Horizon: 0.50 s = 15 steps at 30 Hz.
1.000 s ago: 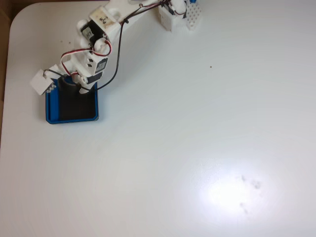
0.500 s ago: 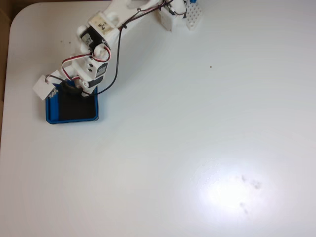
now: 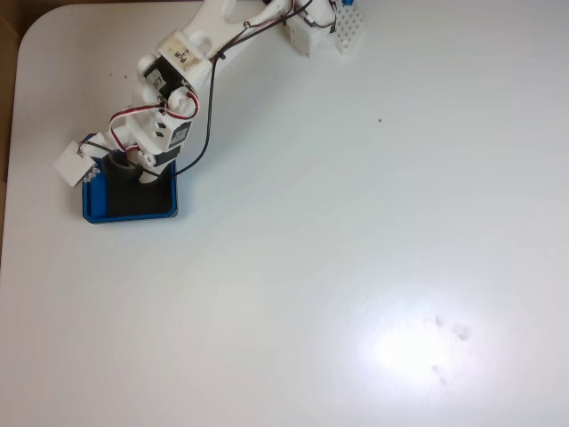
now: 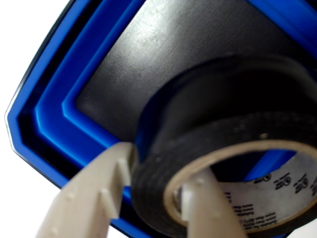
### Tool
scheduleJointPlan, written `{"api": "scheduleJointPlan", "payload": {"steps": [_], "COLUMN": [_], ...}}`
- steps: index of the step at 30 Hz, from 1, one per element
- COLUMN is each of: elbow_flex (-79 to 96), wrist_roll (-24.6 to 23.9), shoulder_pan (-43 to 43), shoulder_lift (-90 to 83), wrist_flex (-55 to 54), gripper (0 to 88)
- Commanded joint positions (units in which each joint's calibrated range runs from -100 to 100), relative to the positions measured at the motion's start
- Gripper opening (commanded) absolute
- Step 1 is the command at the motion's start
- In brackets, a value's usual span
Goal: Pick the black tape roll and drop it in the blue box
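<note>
The blue box [image 3: 133, 217] lies near the left edge of the white table in the fixed view, its black floor partly covered by my arm. My gripper [image 3: 124, 169] hangs over the box's upper left part, shut on the black tape roll [image 3: 118, 165]. In the wrist view the black tape roll [image 4: 237, 134] is pinched through its wall: one pale finger [image 4: 94, 198] presses its outside and the other sits inside the whitish core. My gripper [image 4: 156, 171] holds it just above the blue box [image 4: 54, 109], over a corner of the black floor.
The arm's white base and a white block [image 3: 320, 27] stand at the table's top edge. The table's rounded left edge [image 3: 11, 133] runs close to the box. A wide stretch of white tabletop spreads to the right and below.
The gripper with the tape roll has shifted slightly left and down over the box. The roll stays pinched throughout.
</note>
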Motion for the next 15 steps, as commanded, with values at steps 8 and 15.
{"api": "scheduleJointPlan", "payload": {"steps": [8,15], "elbow_flex": [-4.0,-3.9], "wrist_roll": [0.3,0.2], "shoulder_pan": [0.2,0.3], "shoulder_lift": [-0.6,-0.6], "wrist_flex": [-0.7,-0.7], "gripper": [2.5,5.8]}}
